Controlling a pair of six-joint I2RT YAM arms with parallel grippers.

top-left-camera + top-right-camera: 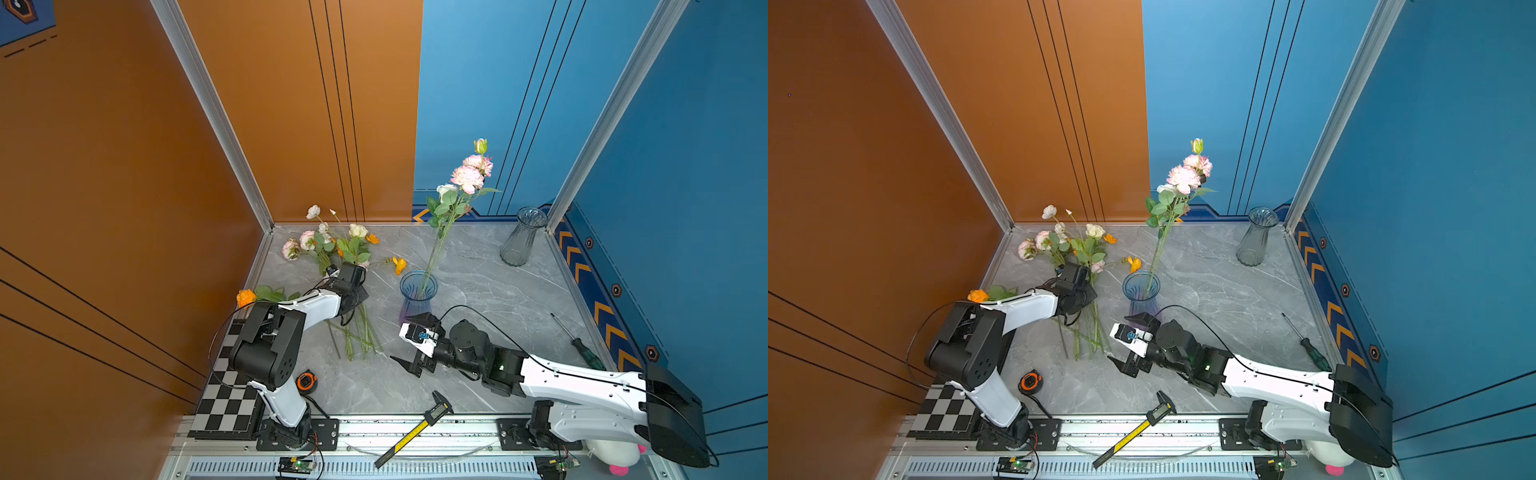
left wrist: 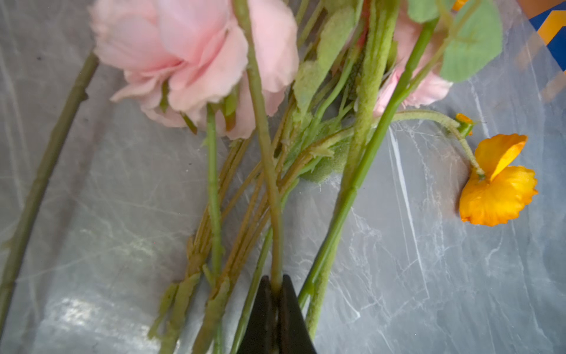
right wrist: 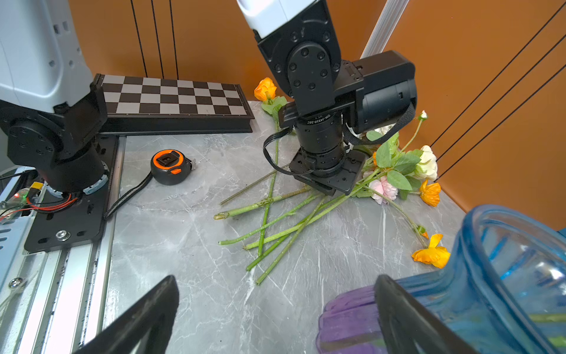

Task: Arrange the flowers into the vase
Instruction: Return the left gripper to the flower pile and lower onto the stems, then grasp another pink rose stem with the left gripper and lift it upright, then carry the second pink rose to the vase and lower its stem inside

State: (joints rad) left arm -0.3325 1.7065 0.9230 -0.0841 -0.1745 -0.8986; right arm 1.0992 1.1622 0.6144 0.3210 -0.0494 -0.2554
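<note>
Pinching a single stem (image 2: 270,184) partway up, your left gripper (image 2: 276,285) is clamped tight on it, down in the heap of flowers (image 1: 332,245) lying on the left of the table (image 1: 478,365). Lift slowly and straight up. Other stems cross over and under the one you hold, and a pink bloom (image 2: 190,52) sits against it farther along, so a quick pull would likely drag neighbours along. The grip is partway up a long stem, so expect the head to droop and swing. Raise it well clear before turning toward the blue vase (image 1: 403,291), just right of the heap. An orange bloom (image 2: 499,190) on a thin curling stalk lies between heap and vase, so pass above it. Several flowers already lean out of the vase toward the far wall; aim the cut end at the free near side of the rim.

At the front edge lie a caliper (image 1: 415,432), a tape measure (image 1: 306,381) and a chessboard (image 1: 224,399), all clear of your path. Your right gripper (image 3: 277,282) stands spread wide and holds nothing. One of its fingers is close against the vase's purple foot, though I cannot tell whether it touches. It could steady the vase, yet it crowds your approach. Farther right lies a screwdriver (image 1: 579,345), and a clear vase (image 1: 521,241) stands in the far right corner, well apart.
</note>
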